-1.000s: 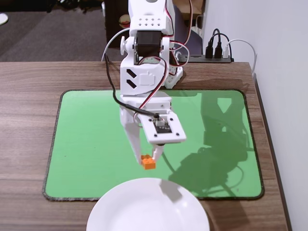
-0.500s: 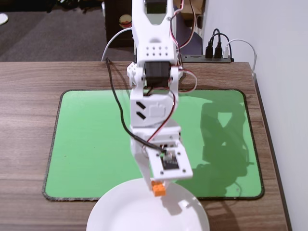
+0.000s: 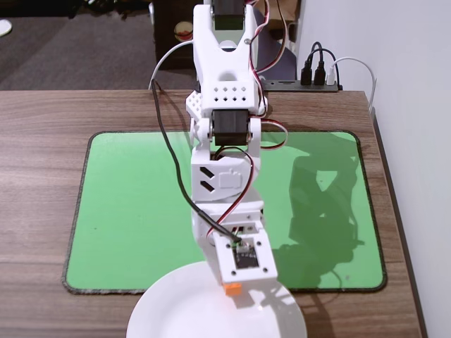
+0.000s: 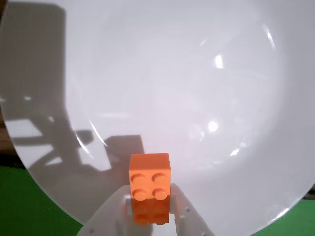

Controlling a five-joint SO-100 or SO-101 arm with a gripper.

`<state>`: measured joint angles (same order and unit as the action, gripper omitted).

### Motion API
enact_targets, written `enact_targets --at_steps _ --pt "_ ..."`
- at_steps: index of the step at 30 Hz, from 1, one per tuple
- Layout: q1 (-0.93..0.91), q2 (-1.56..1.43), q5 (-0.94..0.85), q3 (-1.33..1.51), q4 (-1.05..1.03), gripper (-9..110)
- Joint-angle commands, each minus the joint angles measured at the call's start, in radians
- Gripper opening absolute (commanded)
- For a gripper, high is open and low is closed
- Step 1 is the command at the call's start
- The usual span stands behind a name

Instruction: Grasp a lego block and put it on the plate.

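Observation:
The orange lego block [image 4: 149,183] is clamped between my gripper's [image 4: 149,206] two white fingers, its studs facing the wrist camera. It hangs above the near part of the large white plate [image 4: 197,73], which fills most of the wrist view. In the fixed view the arm reaches forward over the plate [image 3: 176,313] at the bottom edge, and a small part of the block [image 3: 233,287] shows under the gripper [image 3: 243,294]. I cannot tell whether the block touches the plate.
A green mat [image 3: 134,204] with a dark border covers the middle of the wooden table [image 3: 42,113]. The plate overlaps the mat's front edge. A power strip with plugs [image 3: 317,77] sits at the back right. The table's right edge lies near a white wall.

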<state>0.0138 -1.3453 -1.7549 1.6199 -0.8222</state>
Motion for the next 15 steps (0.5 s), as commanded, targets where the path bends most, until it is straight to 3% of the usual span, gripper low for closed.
enact_targets --at_steps 1,9,15 --pt "-0.009 -0.008 0.015 -0.038 0.012 7" --pt "-0.021 -0.046 0.043 -0.035 0.005 21" --pt "-0.023 -0.067 0.052 -0.023 0.005 21"
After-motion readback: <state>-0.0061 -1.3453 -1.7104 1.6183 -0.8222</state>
